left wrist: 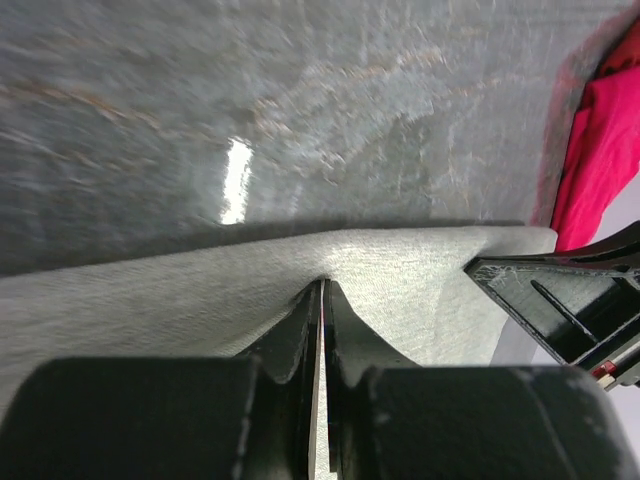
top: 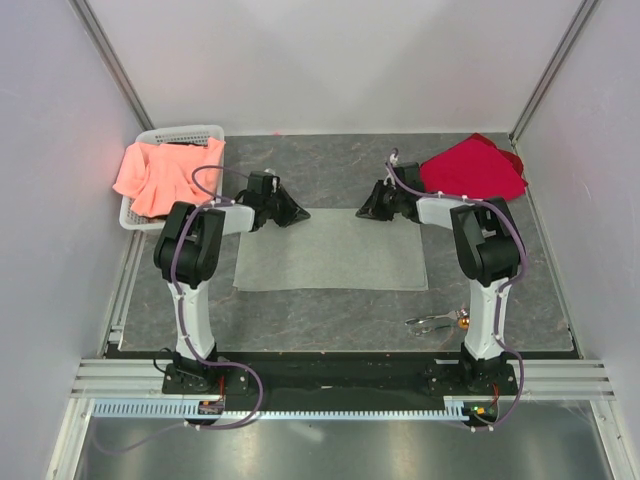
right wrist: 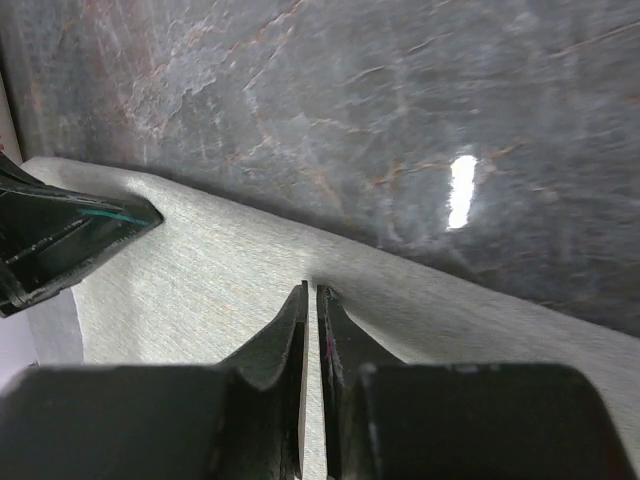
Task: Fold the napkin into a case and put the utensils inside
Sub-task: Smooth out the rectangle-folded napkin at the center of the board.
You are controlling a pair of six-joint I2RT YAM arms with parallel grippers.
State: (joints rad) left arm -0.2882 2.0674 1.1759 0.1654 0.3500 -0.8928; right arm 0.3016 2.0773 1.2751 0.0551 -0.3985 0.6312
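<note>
The napkin (top: 330,255) lies flat and unfolded in the middle of the bench (top: 330,165), a grey-green rectangle with its long sides running from 9 to 3 o'clock. Both arms reach over it to its far edge.

The left pincer (top: 292,213) sits at the napkin's far edge, near 11 o'clock. In the left wrist view its fingers (left wrist: 290,340) are pressed together on the cloth, which lies flat beneath them.

The right pincer (top: 368,211) is low at the far edge, near 1 o'clock. From its own wrist camera the fingers (right wrist: 285,335) stand almost together, only a thin slit between them, their tips over the napkin just inside its hem, which runs on smoothly there.

The utensils (top: 437,321) lie on the bare bench at 4 o'clock from the napkin, just beside the right arm's upright. A red cloth (top: 475,168) is heaped at 2 o'clock. At 10 o'clock a white basket (top: 190,132) holds a salmon cloth (top: 160,175).
</note>
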